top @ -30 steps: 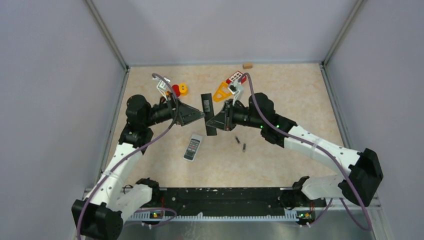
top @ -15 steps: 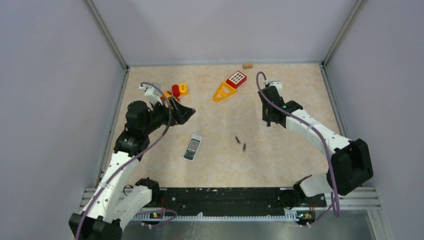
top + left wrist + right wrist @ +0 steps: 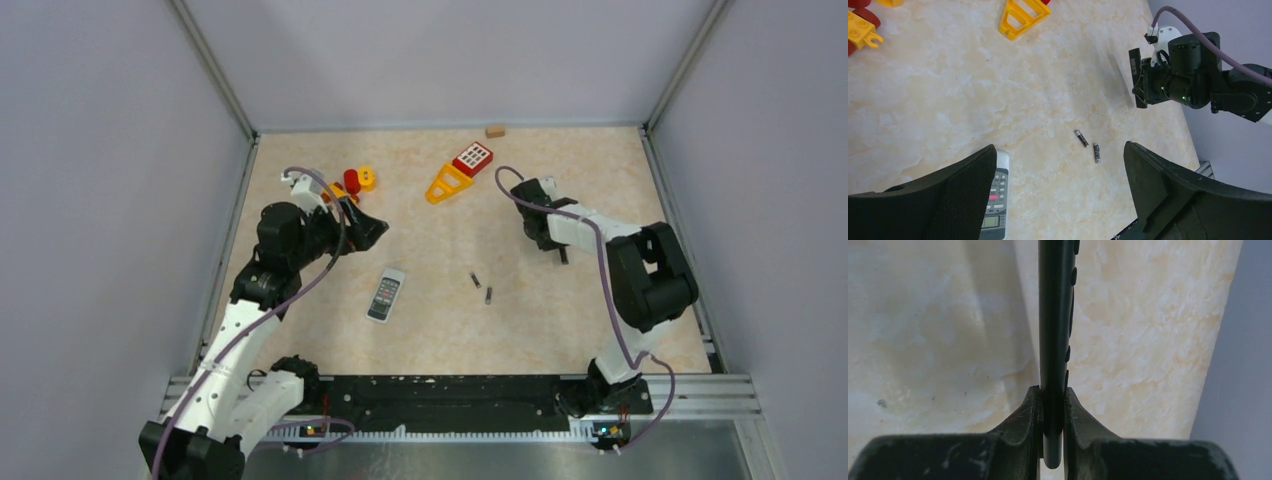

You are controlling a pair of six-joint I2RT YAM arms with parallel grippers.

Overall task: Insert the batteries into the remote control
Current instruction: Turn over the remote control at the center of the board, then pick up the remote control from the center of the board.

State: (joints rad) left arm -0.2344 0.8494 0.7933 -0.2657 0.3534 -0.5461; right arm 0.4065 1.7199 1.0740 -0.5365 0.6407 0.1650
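Observation:
Two small dark batteries [image 3: 475, 280] [image 3: 488, 295] lie side by side on the table, also in the left wrist view [image 3: 1081, 138] [image 3: 1096, 153]. A third battery is not in view. A white remote control [image 3: 386, 294] lies face up left of them, partly hidden by my left finger [image 3: 995, 200] in the left wrist view. My left gripper [image 3: 378, 230] [image 3: 1059, 150] is open and empty, up and left of the white remote. My right gripper [image 3: 553, 240] [image 3: 1052, 390] is shut on a black remote [image 3: 1055, 315], held edge-on at the right of the table [image 3: 1135, 82].
A yellow and red toy phone [image 3: 460, 172] and red and yellow bricks [image 3: 355, 180] lie at the back. A small wooden block [image 3: 494, 130] sits by the back wall. Grey walls close in the table on three sides.
The grippers, together at the centre on the black remote a second ago, have parted. My left drew back left, empty. My right carried the black remote to the right and its arm folded.

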